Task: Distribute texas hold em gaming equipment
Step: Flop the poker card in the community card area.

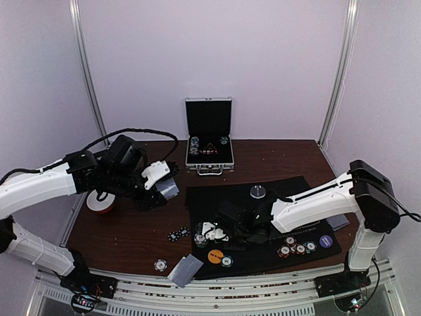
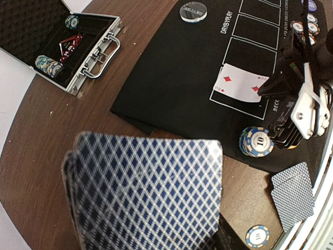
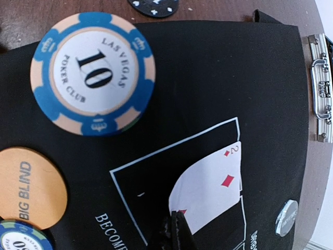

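From above, the left claw [image 1: 164, 187] is hanging over the left half of the tabletop [image 1: 131, 237], partly closed around a deck of blue-backed cards [image 1: 169, 189]. The right claw [image 1: 212, 232] is reaching low over the black mat [image 1: 296, 191], toward the near edge, just beside the orange Big Blind disc [image 1: 216, 256].

In the left wrist view the deck is filling the foreground, slightly fanned. Beyond it the two of diamonds [image 2: 240, 83] is lying face up in a printed box on the mat, with the right claw at its end and a 10 chip [image 2: 256, 141] nearby.

In the right wrist view the claw's tips are pressing fully together on the card's corner.

Such a thin corner pinch is probably risking a slip or a skewed card across the outline, and the fanned deck may be sliding loose over bare wood
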`<action>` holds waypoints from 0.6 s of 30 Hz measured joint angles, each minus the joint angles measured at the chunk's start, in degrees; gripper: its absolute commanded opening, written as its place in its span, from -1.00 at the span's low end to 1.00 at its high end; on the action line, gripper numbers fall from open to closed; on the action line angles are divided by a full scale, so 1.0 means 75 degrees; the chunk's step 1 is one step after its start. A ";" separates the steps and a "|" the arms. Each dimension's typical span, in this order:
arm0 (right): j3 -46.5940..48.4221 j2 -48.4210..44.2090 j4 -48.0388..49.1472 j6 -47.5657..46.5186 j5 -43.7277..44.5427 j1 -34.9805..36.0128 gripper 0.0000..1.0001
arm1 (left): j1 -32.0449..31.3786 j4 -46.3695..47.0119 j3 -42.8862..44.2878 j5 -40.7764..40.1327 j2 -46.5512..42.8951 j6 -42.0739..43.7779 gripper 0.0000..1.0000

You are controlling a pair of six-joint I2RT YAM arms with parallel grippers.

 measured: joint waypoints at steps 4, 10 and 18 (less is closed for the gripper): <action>0.0020 0.0236 0.0000 0.0023 -0.0216 -0.0003 -1.00 | 0.0000 0.0000 -0.0003 0.0000 -0.0006 0.0000 -0.13; 0.0119 0.0370 0.0050 -0.0038 -0.0323 -0.0003 -1.00 | 0.0000 0.0000 -0.0003 0.0000 -0.0006 0.0000 -0.13; 0.0119 0.0370 0.0108 -0.0341 -0.0417 -0.0006 -1.00 | 0.0000 0.0000 -0.0003 0.0000 -0.0006 0.0003 -0.13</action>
